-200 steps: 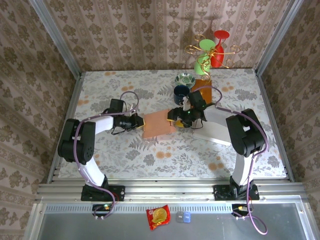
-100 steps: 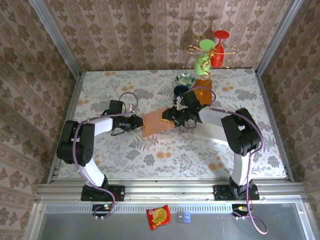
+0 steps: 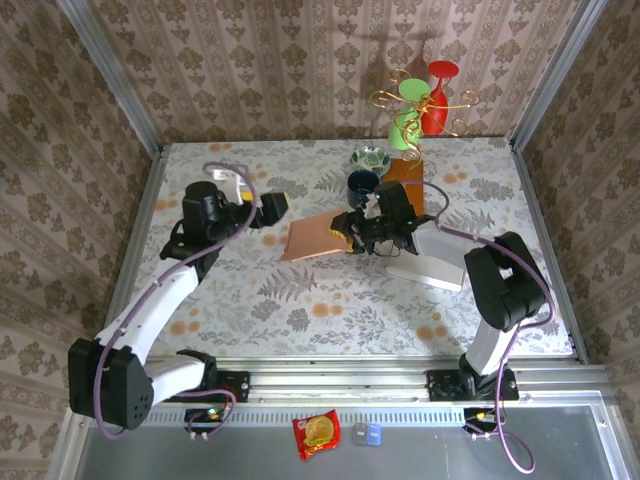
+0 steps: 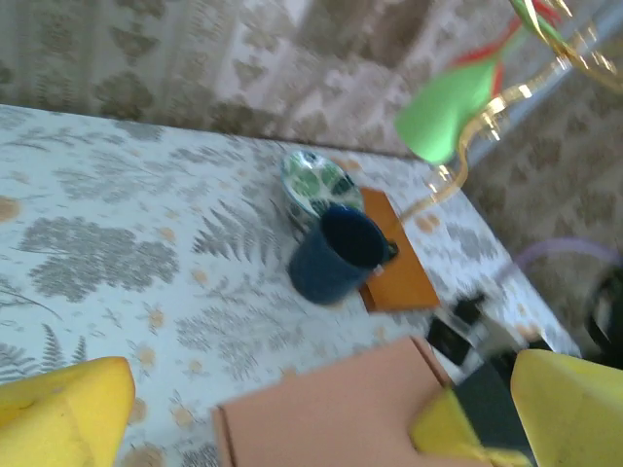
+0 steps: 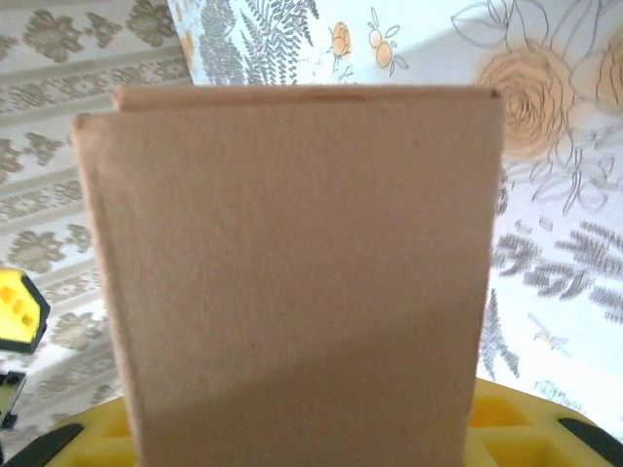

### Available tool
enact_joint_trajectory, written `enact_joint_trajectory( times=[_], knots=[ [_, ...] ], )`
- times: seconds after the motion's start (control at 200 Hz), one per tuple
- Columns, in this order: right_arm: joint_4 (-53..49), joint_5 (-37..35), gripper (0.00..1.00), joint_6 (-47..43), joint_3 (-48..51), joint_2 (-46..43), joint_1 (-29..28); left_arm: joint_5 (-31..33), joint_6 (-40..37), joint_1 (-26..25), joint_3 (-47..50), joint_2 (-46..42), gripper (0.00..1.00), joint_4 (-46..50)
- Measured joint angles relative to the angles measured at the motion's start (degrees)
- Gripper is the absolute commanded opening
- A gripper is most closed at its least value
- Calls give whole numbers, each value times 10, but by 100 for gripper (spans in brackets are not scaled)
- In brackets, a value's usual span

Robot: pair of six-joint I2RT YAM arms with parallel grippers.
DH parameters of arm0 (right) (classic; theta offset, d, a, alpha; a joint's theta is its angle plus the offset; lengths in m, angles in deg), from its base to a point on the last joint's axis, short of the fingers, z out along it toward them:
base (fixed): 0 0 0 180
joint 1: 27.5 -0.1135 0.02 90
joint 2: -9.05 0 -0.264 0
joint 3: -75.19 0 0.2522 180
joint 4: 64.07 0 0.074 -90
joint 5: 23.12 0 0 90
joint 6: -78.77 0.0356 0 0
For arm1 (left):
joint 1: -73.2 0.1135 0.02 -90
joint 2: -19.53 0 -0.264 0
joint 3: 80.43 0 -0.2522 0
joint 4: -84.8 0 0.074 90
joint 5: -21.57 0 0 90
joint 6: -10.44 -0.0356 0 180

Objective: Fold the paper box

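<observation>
**A:** While the left gripper [image 3: 275, 207] hangs well left of the mug [image 3: 362, 183], what are its jaws doing?

**B:** They are spread wide with nothing between them. It has no hold on anything.

**A:** And the box [image 3: 313, 238]?

**B:** It is just on the near side of the mug, a little to its left, and pressed flat. From the right wrist, two layers of brown card show at its far edge. I judge it light and thin. It should be stiff across a panel but springy at the creases, and it would likely skid on the cloth if pushed.

**A:** So where should it be gripped?

**B:** On an edge, close to a crease. Holding it by a lone corner would probably just bend the card. The free left edge looks like the natural spot for the idle arm.

**A:** And the right gripper [image 3: 345, 235]?

**B:** It sits near the mug on the near side, pinching the box's right edge. The card runs down between its yellow fingers [image 5: 88, 433].
</observation>
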Motion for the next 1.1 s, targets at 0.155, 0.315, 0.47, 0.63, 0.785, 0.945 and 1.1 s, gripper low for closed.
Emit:
enact_joint_trajectory(
  times=[0.155, 0.315, 0.47, 0.63, 0.785, 0.945, 1.1],
  knots=[
    [-2, 3, 36, 64, 23, -27, 6, 31, -66, -61, -23, 28, 94, 61],
    [-32, 13, 35, 127, 28, -46, 16, 39, -264, -203, -30, -17, 97, 167],
    [-101, 41, 35, 158, 27, -47, 20, 64, -424, -247, 37, -110, 100, 220],
    [-157, 75, 35, 169, 14, -34, 19, 90, -512, -247, 62, -94, 100, 244],
    [-202, 102, 35, 162, -18, -12, 20, 107, -550, -247, 65, -48, 100, 239],
    [-228, 123, 35, 160, -31, 3, 20, 122, -563, -247, 69, -17, 100, 226],
    [-255, 139, 37, 148, -36, 15, 20, 139, -566, -247, 70, 17, 97, 202]
  ],
)
